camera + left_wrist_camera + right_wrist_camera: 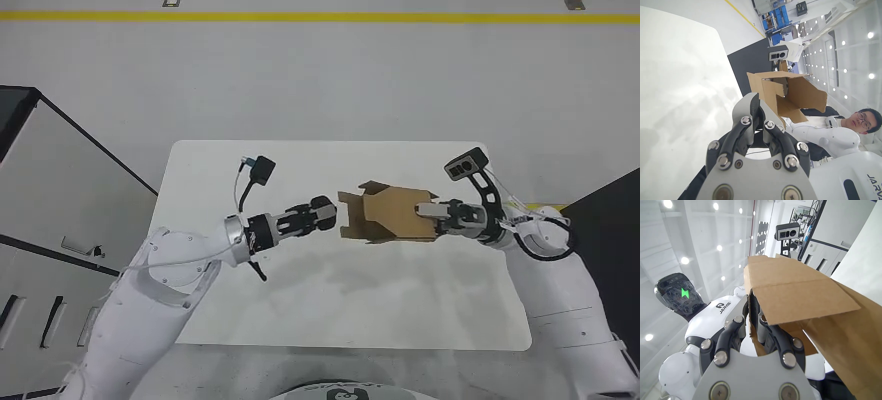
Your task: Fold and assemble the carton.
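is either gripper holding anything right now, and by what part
The right gripper grips the carton by the edge of a wall at its end. The left gripper holds nothing.

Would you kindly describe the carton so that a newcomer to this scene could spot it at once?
Start at the white table and find the right pincer over it. That pincer grips one end of the carton, whose other end faces the left pincer close by. The carton is the only brown cardboard thing there, half folded with loose flaps.
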`<state>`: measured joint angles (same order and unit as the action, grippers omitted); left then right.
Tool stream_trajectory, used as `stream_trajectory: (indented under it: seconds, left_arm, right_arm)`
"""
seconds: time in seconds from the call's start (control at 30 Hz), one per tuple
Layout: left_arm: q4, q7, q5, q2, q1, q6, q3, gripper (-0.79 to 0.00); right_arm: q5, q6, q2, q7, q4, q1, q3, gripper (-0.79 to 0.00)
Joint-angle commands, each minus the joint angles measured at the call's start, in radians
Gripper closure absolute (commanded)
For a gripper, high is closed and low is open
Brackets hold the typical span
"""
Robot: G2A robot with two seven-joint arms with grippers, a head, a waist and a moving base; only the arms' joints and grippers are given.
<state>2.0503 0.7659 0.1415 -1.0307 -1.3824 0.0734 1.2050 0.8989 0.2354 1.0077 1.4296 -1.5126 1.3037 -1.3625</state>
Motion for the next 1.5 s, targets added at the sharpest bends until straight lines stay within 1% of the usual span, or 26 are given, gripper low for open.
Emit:
stream_trajectory:
  seconds: [0.0,0.3,0.87,1.07,1.27,1.47]
  left_arm:
    - [0.003,0.009,0.007,-0.003,0.012,0.000,-0.020,0.000]
    - [0.013,0.027,0.010,-0.010,0.049,0.009,-0.071,0.000]
    - [-0.004,0.051,0.007,-0.019,0.087,0.019,-0.125,0.000]
    - [0.000,0.034,0.012,-0.015,0.081,0.016,-0.090,0.000]
    - [0.009,0.025,0.017,-0.007,0.056,0.014,-0.026,0.000]
    - [0.009,0.030,0.023,-0.002,0.036,0.008,0.007,0.000]
  right_arm:
    - [-0.013,-0.003,0.001,-0.013,0.003,-0.004,0.004,0.000]
    - [-0.053,-0.021,0.006,-0.064,0.005,-0.020,0.027,0.000]
    - [-0.069,-0.029,0.016,-0.042,0.006,-0.049,0.069,0.000]
    - [-0.062,-0.028,0.018,-0.046,0.020,-0.054,0.066,0.000]
    - [-0.048,-0.026,0.017,-0.046,0.034,-0.053,0.050,0.000]
    - [-0.040,-0.022,0.018,-0.046,0.037,-0.050,0.044,0.000]
